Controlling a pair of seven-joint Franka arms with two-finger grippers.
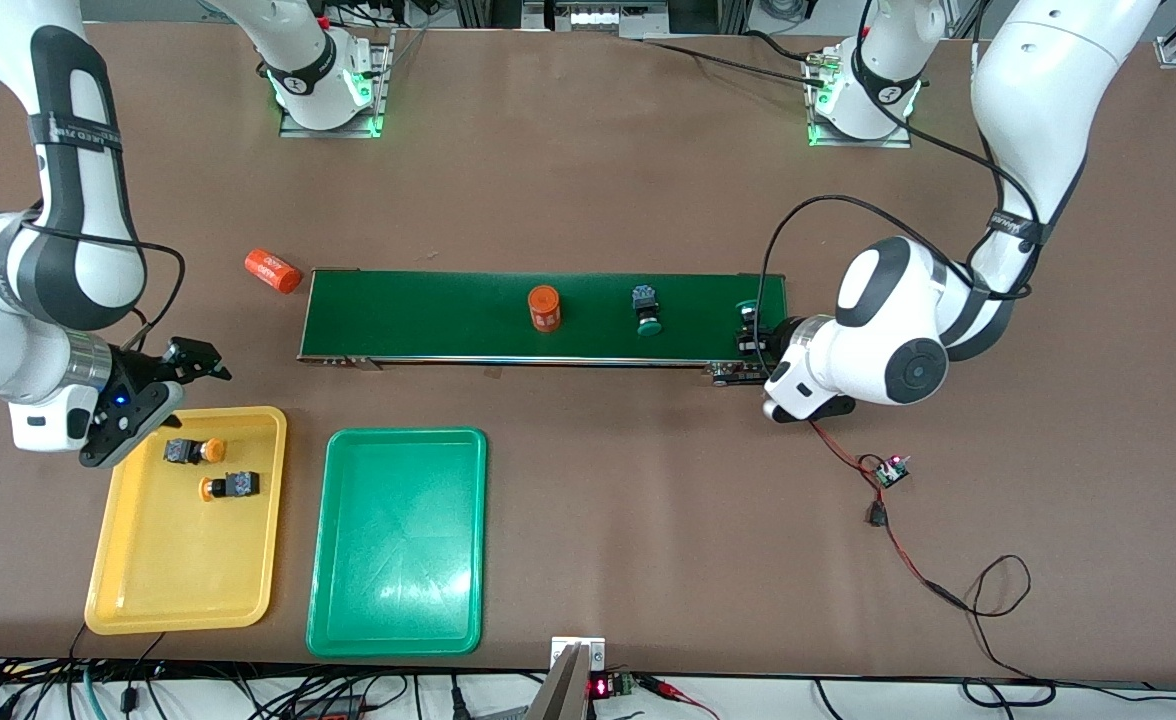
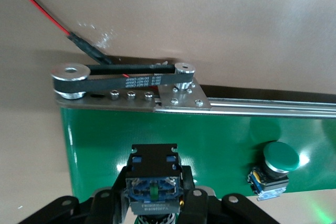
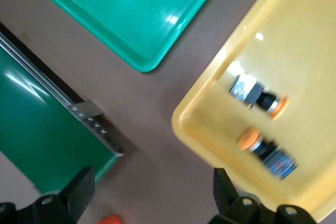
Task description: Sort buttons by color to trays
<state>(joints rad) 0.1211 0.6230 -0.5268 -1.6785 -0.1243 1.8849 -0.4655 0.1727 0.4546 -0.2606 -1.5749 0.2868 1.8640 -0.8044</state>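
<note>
Two orange-yellow buttons [image 1: 195,450] [image 1: 228,486] lie in the yellow tray [image 1: 178,570]; they also show in the right wrist view [image 3: 260,97] [image 3: 265,149]. The green tray [image 1: 398,550] beside it holds nothing. My right gripper [image 1: 193,365] [image 3: 152,192] is open and empty, over the table by the yellow tray's corner. One green button [image 1: 647,310] [image 2: 275,169] lies on the conveyor belt [image 1: 448,310]. My left gripper [image 1: 753,338] [image 2: 153,195] is shut on the other green button [image 1: 748,305] [image 2: 153,166] at the belt's end toward the left arm.
An orange cylinder [image 1: 544,308] stands on the belt; another [image 1: 273,270] lies on the table off the belt's end toward the right arm. A small circuit board [image 1: 890,470] with red wire lies nearer the front camera than the left gripper. The belt's pulley [image 2: 71,74] is close by.
</note>
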